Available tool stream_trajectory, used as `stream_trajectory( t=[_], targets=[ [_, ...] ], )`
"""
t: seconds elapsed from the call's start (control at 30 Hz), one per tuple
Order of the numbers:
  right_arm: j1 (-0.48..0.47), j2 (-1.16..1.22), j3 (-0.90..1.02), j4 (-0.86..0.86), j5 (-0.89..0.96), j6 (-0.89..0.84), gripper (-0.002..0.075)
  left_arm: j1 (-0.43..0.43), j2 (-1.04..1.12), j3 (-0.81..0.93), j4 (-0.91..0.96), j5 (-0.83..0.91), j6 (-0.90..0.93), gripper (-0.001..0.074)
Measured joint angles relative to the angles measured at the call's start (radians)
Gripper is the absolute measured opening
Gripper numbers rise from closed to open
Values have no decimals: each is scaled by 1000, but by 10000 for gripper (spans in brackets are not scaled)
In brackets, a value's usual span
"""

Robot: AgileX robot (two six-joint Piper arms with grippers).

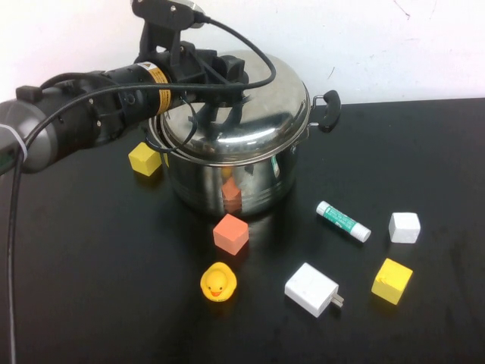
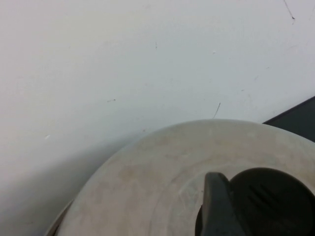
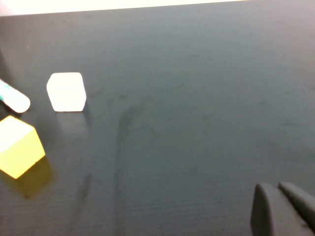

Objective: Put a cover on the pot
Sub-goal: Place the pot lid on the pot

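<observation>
The large steel pot (image 1: pixel 227 182) stands at the back middle of the black table, with a black side handle (image 1: pixel 327 108) on its right. The domed steel lid (image 1: pixel 265 106) lies on top of it, tilted, with its left side lower. My left gripper (image 1: pixel 227 76) reaches in from the left and is shut on the lid's black knob. In the left wrist view one finger (image 2: pixel 216 206) presses against the knob (image 2: pixel 268 201) above the lid (image 2: pixel 162 167). My right gripper (image 3: pixel 283 206) is shut and empty over bare table; it is out of the high view.
A yellow block (image 1: pixel 145 159) sits left of the pot. In front are an orange block (image 1: pixel 230 233), a yellow duck (image 1: pixel 218 282), a white adapter (image 1: pixel 311 289), a glue stick (image 1: pixel 343 221), a white block (image 1: pixel 404 227) and another yellow block (image 1: pixel 392 280).
</observation>
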Motion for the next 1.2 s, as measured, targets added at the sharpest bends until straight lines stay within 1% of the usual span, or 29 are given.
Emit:
stream_trajectory(
  t=[0.47,0.57,0.7,0.87,1.2],
  targets=[
    [0,0,0,0,0,0,-2,0,-16,0,135,11,-72,335],
    [0,0,0,0,0,0,-2,0,-21,0,193,11,-122,335],
    [0,0,0,0,0,0,-2,0,-27,0,312,11,-242,335],
    [0,0,0,0,0,0,-2,0,-35,0,436,6,-327,335],
    [0,0,0,0,0,0,-2,-2,-37,-22,488,18,-347,335]
  ],
)
